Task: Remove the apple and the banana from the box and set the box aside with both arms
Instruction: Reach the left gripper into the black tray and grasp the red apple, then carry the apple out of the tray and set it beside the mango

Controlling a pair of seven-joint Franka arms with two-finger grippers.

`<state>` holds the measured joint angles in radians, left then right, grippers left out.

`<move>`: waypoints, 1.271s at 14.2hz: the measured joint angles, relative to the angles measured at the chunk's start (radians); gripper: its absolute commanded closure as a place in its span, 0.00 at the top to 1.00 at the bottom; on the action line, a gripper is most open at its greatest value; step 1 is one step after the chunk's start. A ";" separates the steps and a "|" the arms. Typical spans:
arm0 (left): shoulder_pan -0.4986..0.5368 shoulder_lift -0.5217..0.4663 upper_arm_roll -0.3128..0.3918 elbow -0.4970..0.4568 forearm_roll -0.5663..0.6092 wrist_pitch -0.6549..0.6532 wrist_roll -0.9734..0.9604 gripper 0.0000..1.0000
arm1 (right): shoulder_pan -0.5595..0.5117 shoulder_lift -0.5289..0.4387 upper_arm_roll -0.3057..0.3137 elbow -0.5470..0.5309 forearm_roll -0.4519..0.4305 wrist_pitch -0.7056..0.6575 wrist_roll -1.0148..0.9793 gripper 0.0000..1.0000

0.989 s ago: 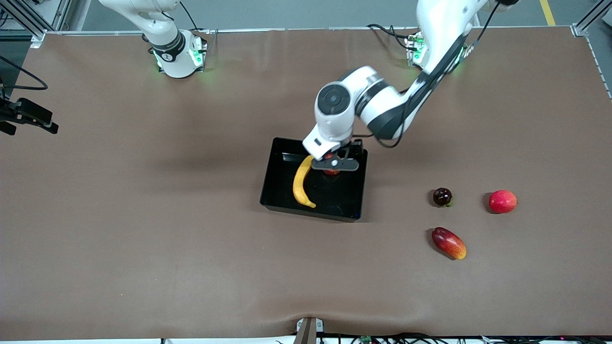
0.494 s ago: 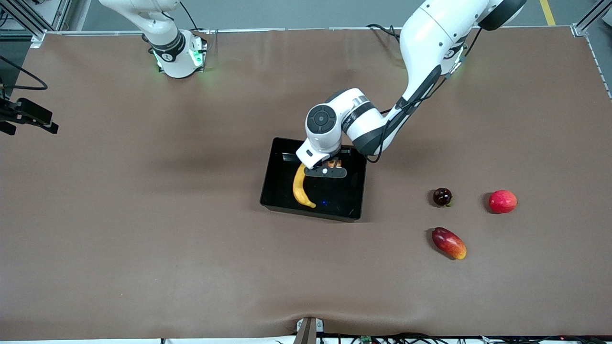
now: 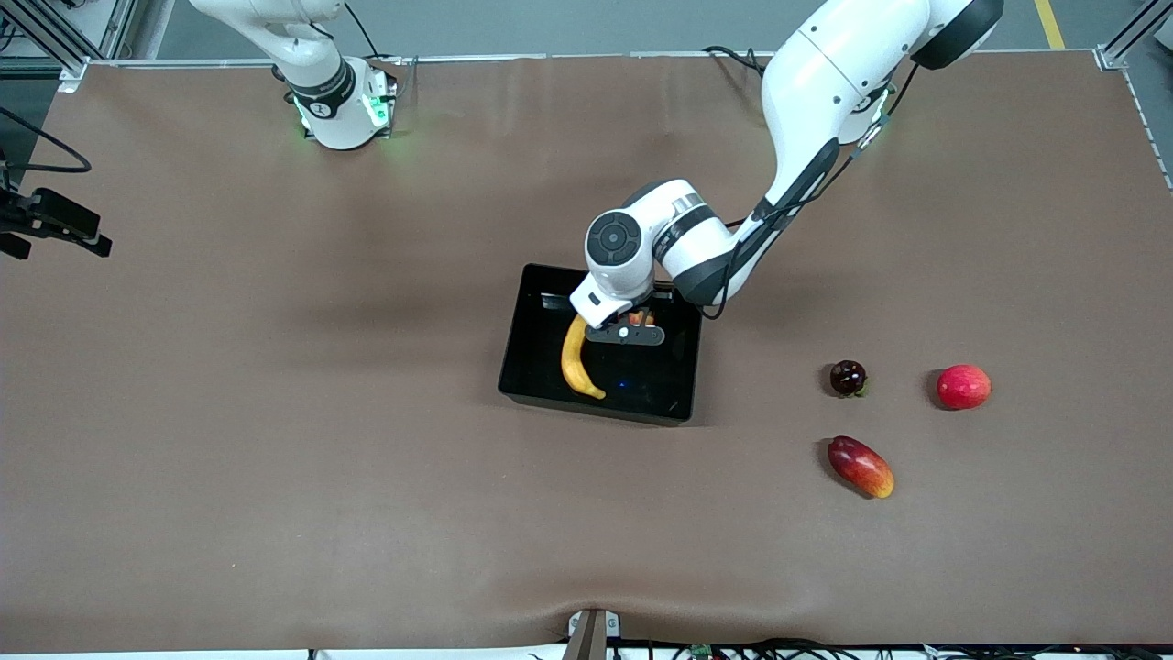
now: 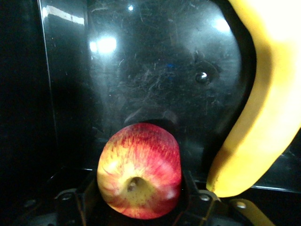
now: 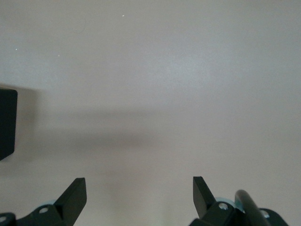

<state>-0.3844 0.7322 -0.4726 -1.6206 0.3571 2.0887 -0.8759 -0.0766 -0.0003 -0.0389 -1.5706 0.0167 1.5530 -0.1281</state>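
The black box (image 3: pixel 524 368) sits mid-table. The yellow banana (image 3: pixel 575 359) lies in it, on the side toward the right arm's end. My left gripper (image 3: pixel 632 330) is down inside the box, shut on the red apple with yellow streaks (image 3: pixel 641 318). In the left wrist view the apple (image 4: pixel 139 170) sits between the jaws with its stem dimple facing the camera. It rests on the glossy box floor (image 4: pixel 155 70), with the banana (image 4: pixel 263 117) beside it. My right gripper (image 5: pixel 139 193) is open and empty over bare table. It waits, at the edge of the front view.
Toward the left arm's end lie a dark red round fruit (image 3: pixel 849 378), a plain red round fruit (image 3: pixel 963 386) and a red-yellow mango (image 3: pixel 860 466). My black right gripper juts in at the right arm's end. A black corner (image 5: pixel 7 123) shows in the right wrist view.
My left arm has lowered the gripper onto the apple in the box, a little toward the banana. It has barely moved in the last half second.
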 measured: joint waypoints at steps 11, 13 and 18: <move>0.048 -0.222 0.000 0.079 0.002 -0.109 0.000 0.00 | 0.000 0.003 -0.001 0.000 0.000 0.000 0.000 1.00; 0.095 -0.279 0.000 0.107 0.002 -0.189 0.041 0.00 | 0.000 0.003 -0.001 0.000 0.000 0.000 0.000 1.00; 0.314 -0.332 0.003 0.123 -0.059 -0.251 0.341 0.00 | 0.000 0.003 -0.001 0.000 0.000 0.000 0.000 1.00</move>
<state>-0.0703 0.4001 -0.4695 -1.4979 0.2981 1.8379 -0.5347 -0.0769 0.0032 -0.0404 -1.5706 0.0167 1.5528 -0.1281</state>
